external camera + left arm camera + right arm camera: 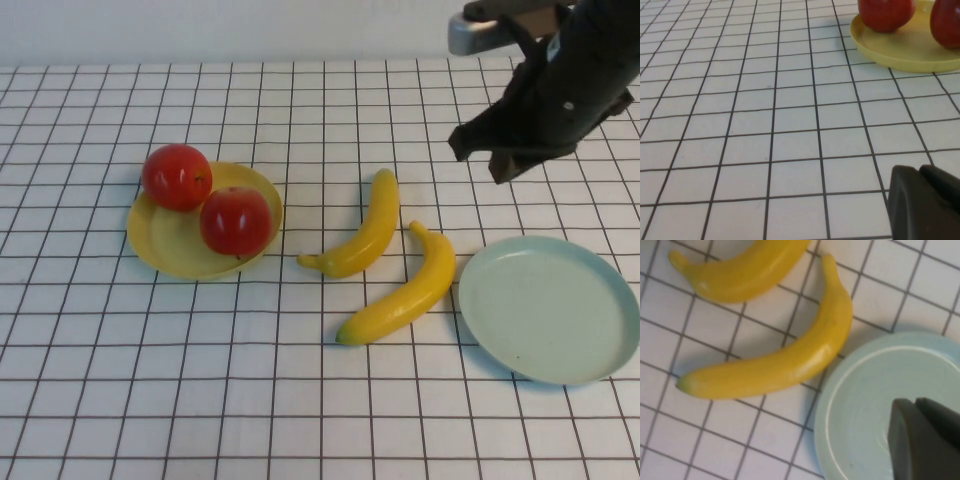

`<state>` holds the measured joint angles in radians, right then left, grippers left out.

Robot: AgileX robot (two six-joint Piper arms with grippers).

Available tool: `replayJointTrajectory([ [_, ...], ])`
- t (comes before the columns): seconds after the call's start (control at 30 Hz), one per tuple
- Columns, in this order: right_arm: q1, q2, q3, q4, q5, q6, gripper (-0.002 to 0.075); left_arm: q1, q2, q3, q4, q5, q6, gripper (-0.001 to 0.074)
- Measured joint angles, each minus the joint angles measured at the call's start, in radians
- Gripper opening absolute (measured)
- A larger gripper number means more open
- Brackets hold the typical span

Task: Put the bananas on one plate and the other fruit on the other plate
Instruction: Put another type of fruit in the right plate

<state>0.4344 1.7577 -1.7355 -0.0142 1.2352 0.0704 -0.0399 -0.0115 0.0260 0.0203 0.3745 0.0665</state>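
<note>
Nearest the camera on the grid-lined bench [300, 420]: the pale blue-green plate [550, 308], at right, carrying nothing. Just beside its left rim, though not resting on it, the nearer banana [405, 292], lying on the cloth with its greenish tip toward the viewer. Next to that, a little farther back and to the left, the second banana [362, 240], likewise flat on the bench and apart from the first. At left, well clear of both, the yellow plate [190, 245] holding 2 red apples: one apple [236, 220] sitting inside it toward the right, the other apple [176, 176] at the far left edge, the 2 close together.

Farther back at right, raised above the bench beyond the blue-green plate: the right claw [505, 155], dark and angled downward, gripping nothing; its fingers together. Right wrist view looking straight down on the nearer banana [775, 365] and the plate's rim [840, 390].

Left claw [925, 200] only a dark corner in its own wrist view, low over bare cloth near the yellow plate [890, 52]; closed.
</note>
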Motion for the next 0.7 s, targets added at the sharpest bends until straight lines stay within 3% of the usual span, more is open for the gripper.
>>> replayJointTrajectory([
  [0.17,0.015,0.125,-0.118,0.05,0.0,-0.008,-0.0016,0.0,0.0,0.0,0.0,0.0,0.0,-0.0004],
  [0.4,0.082,0.25,-0.131,0.042,0.0,-0.057,-0.0017,0.0,0.0,0.0,0.0,0.0,0.0,-0.0004],
  [0.57,0.075,0.309,-0.135,-0.061,-0.002,0.009,-0.0015,0.0,0.0,0.0,0.0,0.0,0.0,-0.0004],
  [0.63,0.056,0.322,-0.135,-0.082,-0.002,0.024,0.0008,0.0,0.0,0.0,0.0,0.0,0.0,-0.0004],
  [0.7,0.037,0.331,-0.135,-0.067,-0.002,0.03,0.0081,0.0,0.0,0.0,0.0,0.0,0.0,-0.0004],
])
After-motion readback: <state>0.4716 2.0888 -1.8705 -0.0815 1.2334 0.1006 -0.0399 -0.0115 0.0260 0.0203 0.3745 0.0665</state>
